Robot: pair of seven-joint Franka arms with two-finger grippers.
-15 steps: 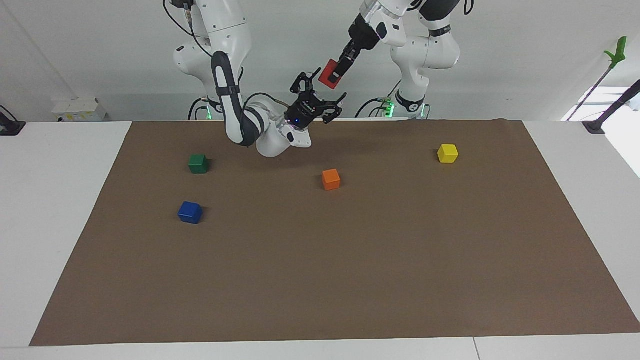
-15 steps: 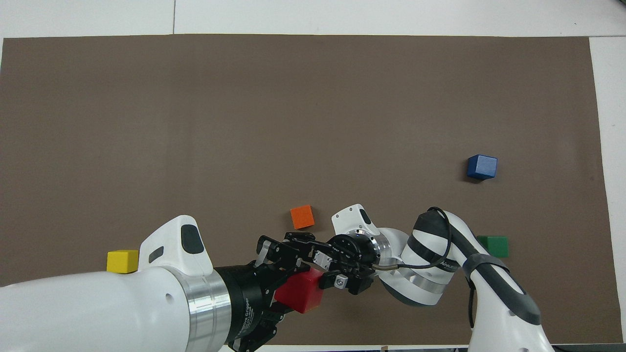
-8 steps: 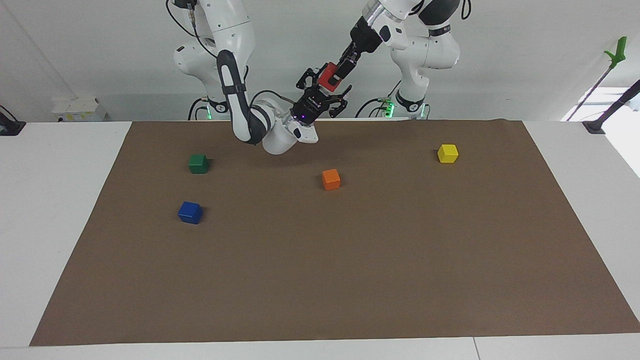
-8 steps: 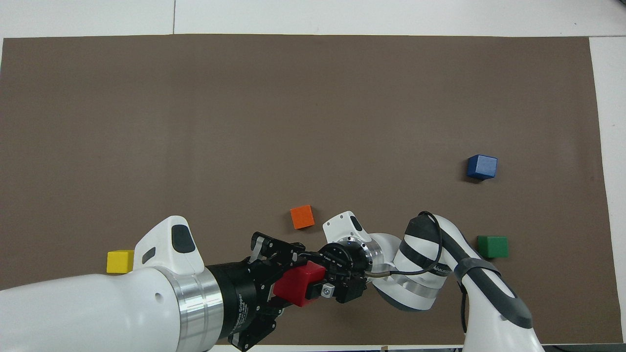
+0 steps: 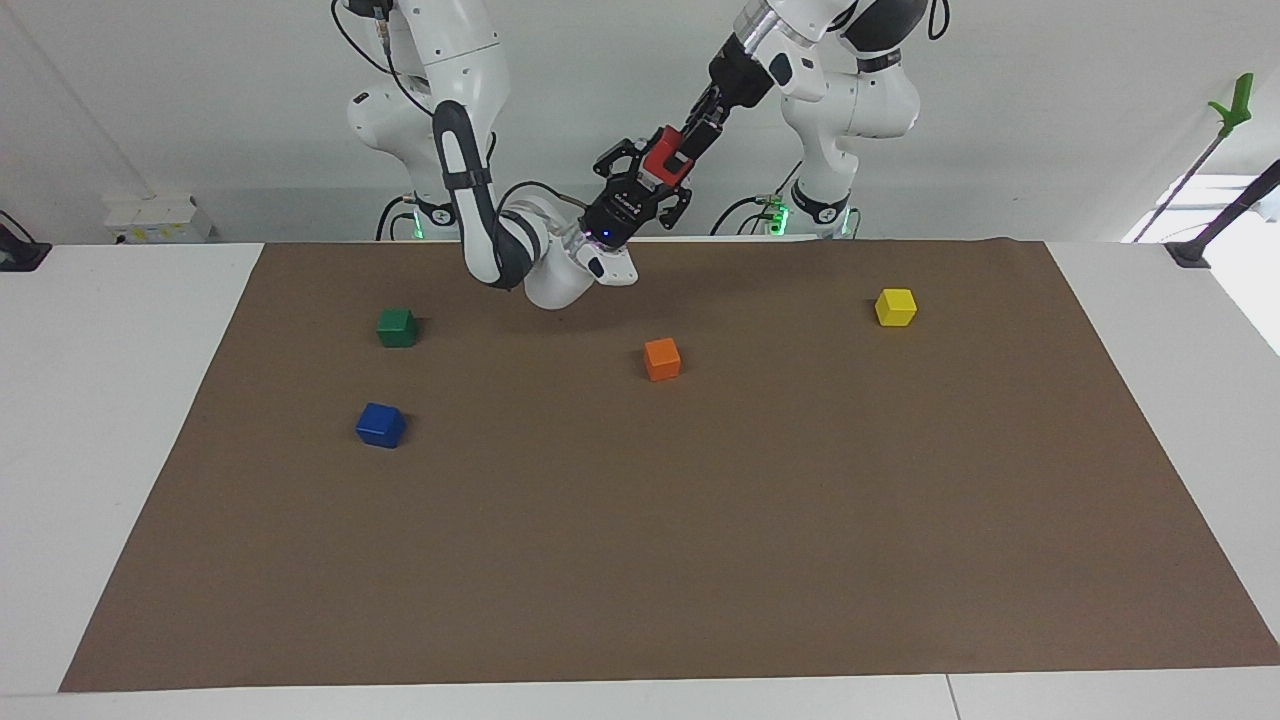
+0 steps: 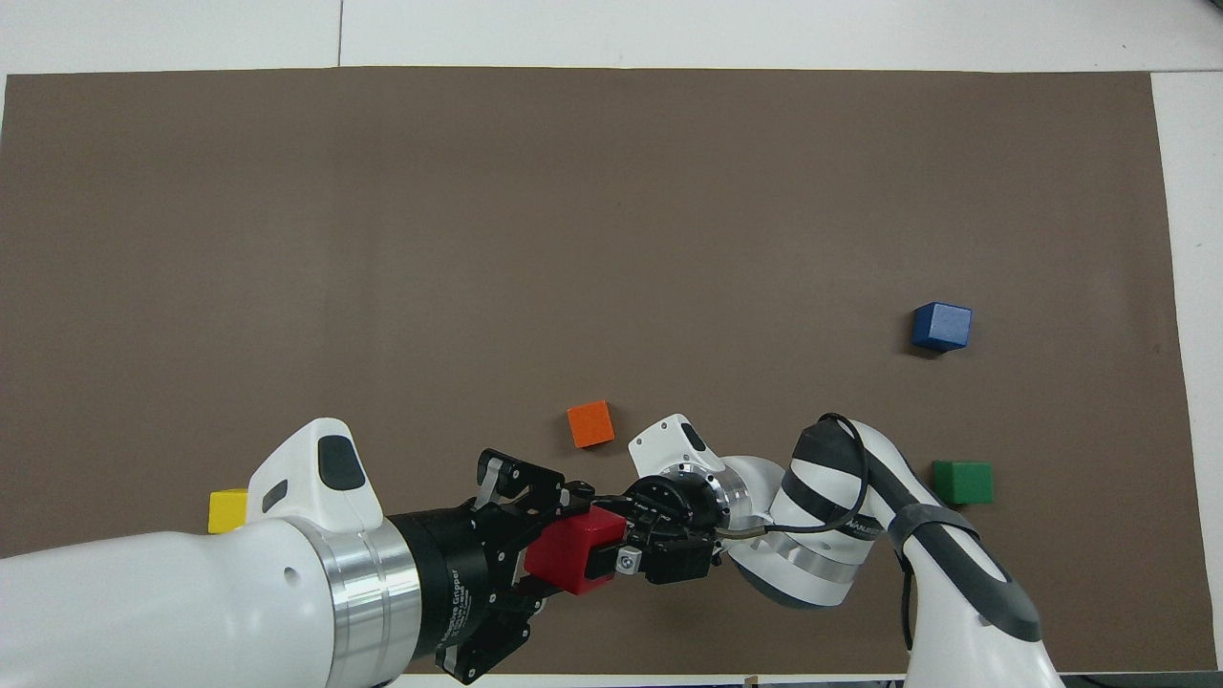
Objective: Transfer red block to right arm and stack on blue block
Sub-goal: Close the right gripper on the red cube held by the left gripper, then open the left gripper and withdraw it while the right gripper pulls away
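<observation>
The red block (image 5: 663, 160) (image 6: 567, 561) hangs in the air over the mat's edge nearest the robots, between both grippers. My left gripper (image 5: 679, 150) (image 6: 547, 559) reaches down to it and is shut on it. My right gripper (image 5: 652, 173) (image 6: 611, 556), with its small blue light, points up at the block from below and is shut on its other end. The blue block (image 5: 380, 425) (image 6: 941, 326) sits alone on the mat toward the right arm's end of the table.
A green block (image 5: 397, 327) (image 6: 963, 481) lies nearer to the robots than the blue one. An orange block (image 5: 662, 358) (image 6: 590, 423) sits mid-mat, below the grippers. A yellow block (image 5: 895, 306) (image 6: 227, 509) lies toward the left arm's end. The brown mat (image 5: 700, 550) covers the table.
The right gripper rose to the red block and went from open to shut on it. The left gripper held the block nearly still.
</observation>
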